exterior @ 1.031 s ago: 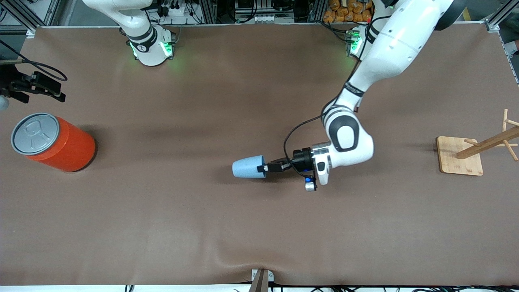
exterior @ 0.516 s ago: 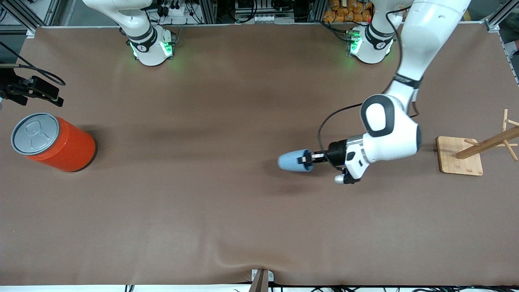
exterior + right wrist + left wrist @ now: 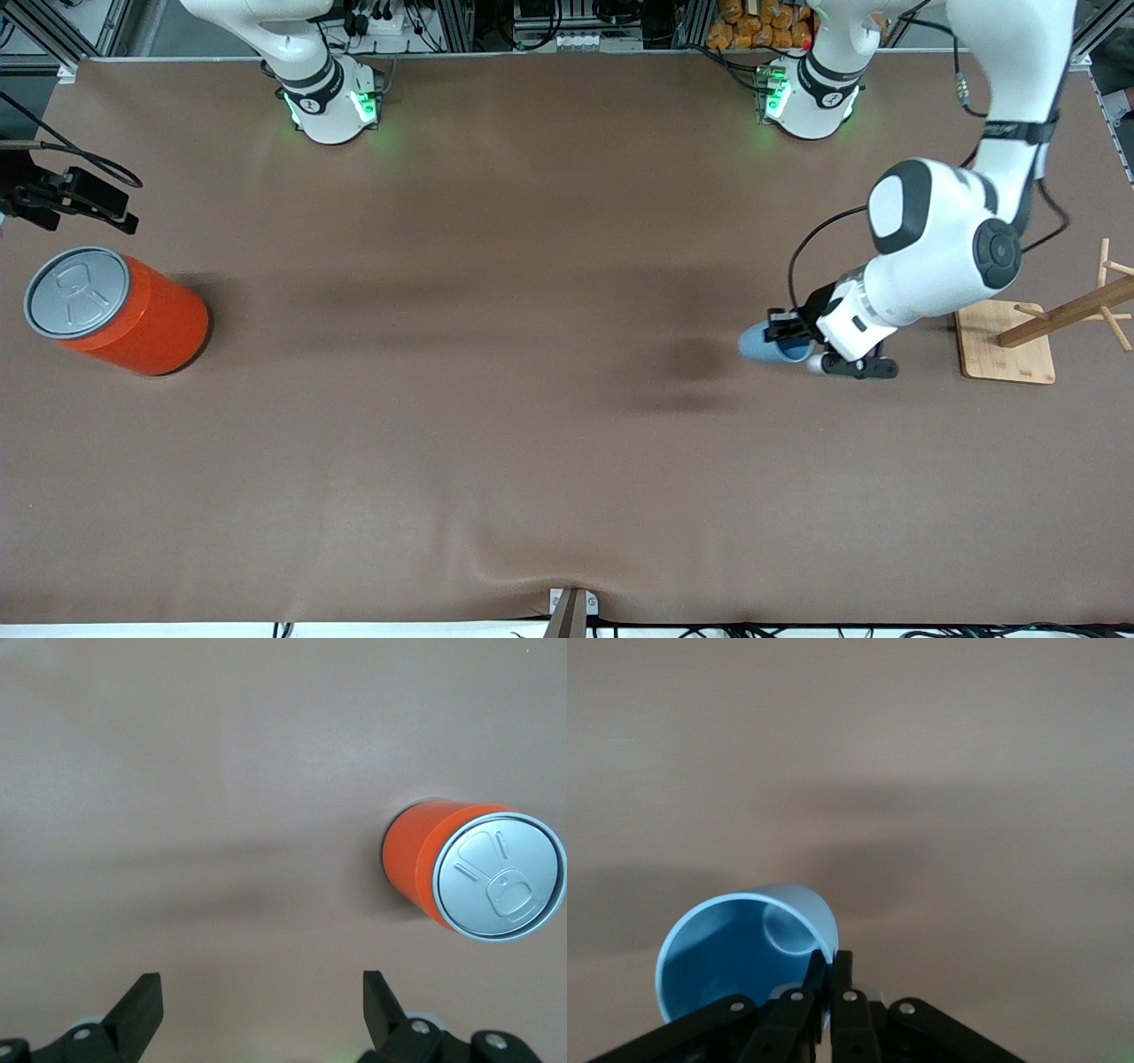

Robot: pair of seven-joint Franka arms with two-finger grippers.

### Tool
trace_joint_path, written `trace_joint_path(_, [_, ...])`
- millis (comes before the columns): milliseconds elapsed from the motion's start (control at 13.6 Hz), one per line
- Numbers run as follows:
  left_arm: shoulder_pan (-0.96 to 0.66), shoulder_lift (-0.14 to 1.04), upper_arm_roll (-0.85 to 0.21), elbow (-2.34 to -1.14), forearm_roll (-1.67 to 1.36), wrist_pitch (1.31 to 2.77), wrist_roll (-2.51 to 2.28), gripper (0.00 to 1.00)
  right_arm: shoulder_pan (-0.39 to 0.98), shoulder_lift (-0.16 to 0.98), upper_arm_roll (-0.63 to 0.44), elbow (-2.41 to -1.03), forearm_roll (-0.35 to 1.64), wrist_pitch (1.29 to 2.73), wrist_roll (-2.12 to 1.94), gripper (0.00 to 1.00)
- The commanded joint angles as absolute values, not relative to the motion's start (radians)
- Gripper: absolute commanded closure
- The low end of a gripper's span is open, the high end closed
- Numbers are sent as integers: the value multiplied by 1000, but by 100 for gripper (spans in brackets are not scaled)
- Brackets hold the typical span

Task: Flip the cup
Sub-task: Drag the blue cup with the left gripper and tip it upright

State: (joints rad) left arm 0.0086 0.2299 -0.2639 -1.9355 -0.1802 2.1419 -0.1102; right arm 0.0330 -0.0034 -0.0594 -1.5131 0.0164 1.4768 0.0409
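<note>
Orange can [image 3: 115,310] stands upright near the tabletop [image 3: 496,425] edge at the right arm's end. Wooden rack [image 3: 1041,332] sits near the edge at the left arm's end, just beside the left tool [image 3: 784,332]. That tool is clamped on the rim of the cup [image 3: 764,344], one finger [image 3: 819,988] inside the wall; cup carried mouth up, tilted, above bare tabletop, partly hidden by the wrist. Right tool [image 3: 261,1010] hangs open near the can, at the edge of the front view.
</note>
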Motion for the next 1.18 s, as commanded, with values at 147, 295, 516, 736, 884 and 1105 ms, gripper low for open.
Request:
trace_joint_path(147, [5, 149, -287, -2083, 52, 2163, -239, 100, 35, -12, -61, -1523, 15, 1500, 60, 0])
trace_joint_path(295, [21, 150, -287, -2155, 103, 2267, -241, 100, 35, -12, -61, -1523, 15, 1499, 60, 0])
trace_joint_path(516, [31, 169, -287, -2255, 110, 2443, -242, 100, 35, -15, -61, -1535, 15, 1500, 60, 0])
trace_joint_path(736, [41, 178, -284, -2255, 113, 2451, -242, 100, 35, -17, -61, -1537, 15, 1497, 60, 0])
trace_joint_path(884, [66, 184, -285, -2253, 114, 2462, -242, 100, 35, -17, -61, -1546, 15, 1499, 58, 0])
trace_joint_path(1105, [67, 205, -285, -2250, 114, 2468, -244, 67, 34, -18, -61, -1549, 15, 1497, 58, 0])
